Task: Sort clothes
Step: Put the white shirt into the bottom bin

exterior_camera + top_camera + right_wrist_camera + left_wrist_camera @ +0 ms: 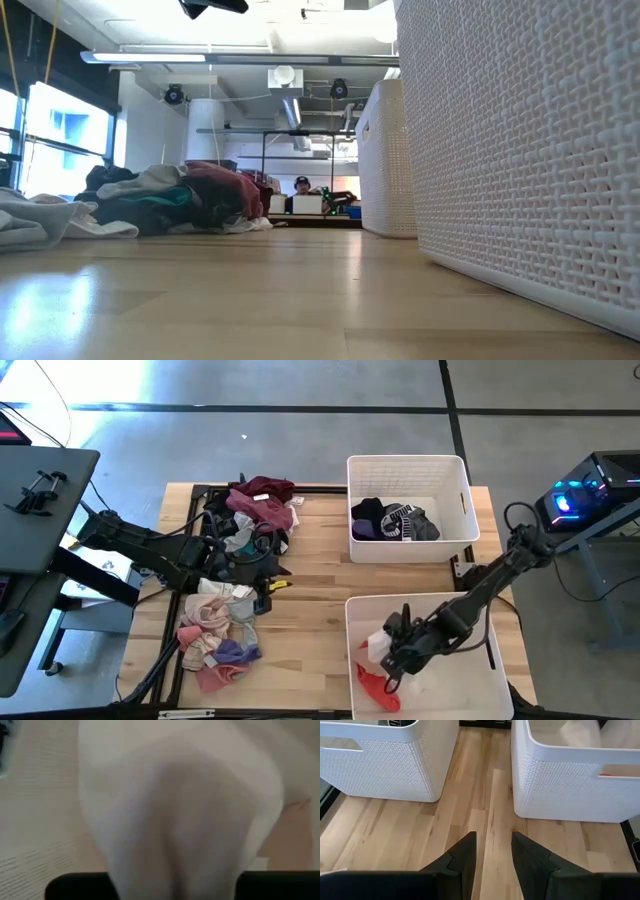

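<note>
A heap of clothes in maroon, black and white (255, 510) lies at the table's far left. A second heap in pink, white and purple (215, 635) lies at the near left. My left gripper (494, 845) is open and empty, high over the bare wood beside the heaps (272, 575), pointing at the two bins. My right gripper (388, 655) is inside the near white bin (500, 660) with a white garment (377, 648). A red garment (378, 685) lies on that bin's floor. The far white bin (408, 462) holds dark and grey clothes (395, 520). My right gripper has the white garment (175, 810), which fills the right wrist view and hides both fingers, so the part held and the kind of hold do not show. The gripper reaches down into the near bin from the table's right, and the garment bunches at its tip.
The two bins stand at the table's right, with a strip of bare wood (320, 585) between them and the heaps. A black frame (190, 540) runs round the table's left part. In the low view the near bin's wall (520, 150) fills the right, and a person (302, 185) sits far behind.
</note>
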Robot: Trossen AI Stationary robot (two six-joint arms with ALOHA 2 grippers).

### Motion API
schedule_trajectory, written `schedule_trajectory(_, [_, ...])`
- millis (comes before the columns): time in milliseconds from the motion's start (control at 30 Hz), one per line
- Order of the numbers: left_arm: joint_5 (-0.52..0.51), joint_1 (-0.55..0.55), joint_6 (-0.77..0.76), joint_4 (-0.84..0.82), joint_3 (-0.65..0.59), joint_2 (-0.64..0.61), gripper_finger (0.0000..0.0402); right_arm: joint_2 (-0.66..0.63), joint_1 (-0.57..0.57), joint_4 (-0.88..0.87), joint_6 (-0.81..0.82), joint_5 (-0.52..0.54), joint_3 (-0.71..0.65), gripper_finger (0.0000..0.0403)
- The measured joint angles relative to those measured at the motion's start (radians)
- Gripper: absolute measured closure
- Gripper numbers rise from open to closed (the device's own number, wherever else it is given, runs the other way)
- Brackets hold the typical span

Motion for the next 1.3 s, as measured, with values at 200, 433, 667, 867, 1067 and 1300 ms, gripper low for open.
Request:
schedule_trajectory(200, [0.0, 0.0, 0.0, 0.0, 0.0, 0.0, 0.0289, 0.0, 0.0, 0.033, 0.066, -0.002, -0.094, 0.0402])
schedule_trajectory(433, [0.001, 0.0, -0.018, -0.004, 0.0, 0.0, 0.0289, 0.0, 0.0, 0.051, 0.141, -0.006, -0.176, 0.0402])
schedule_trajectory(667, [0.001, 0.0, -0.018, -0.004, 0.0, 0.0, 0.0289, 0.0, 0.0, 0.113, 0.154, -0.005, -0.247, 0.0382])
schedule_trajectory(867, [0.001, 0.0, -0.018, -0.003, 0.001, 0.0, 0.0289, 0.0, 0.0, 0.15, 0.169, -0.005, -0.292, 0.0339])
schedule_trajectory(1067, [0.0, 0.0, -0.02, 0.0, 0.001, 0.0, 0.0289, 0.0, 0.0, 0.131, 0.268, -0.004, -0.295, 0.0274])
schedule_trajectory(1300, [0.0, 0.0, -0.019, 0.015, 0.001, 0.0, 0.0289, 0.0, 0.0, 0.122, 0.337, -0.128, -0.285, 0.025])
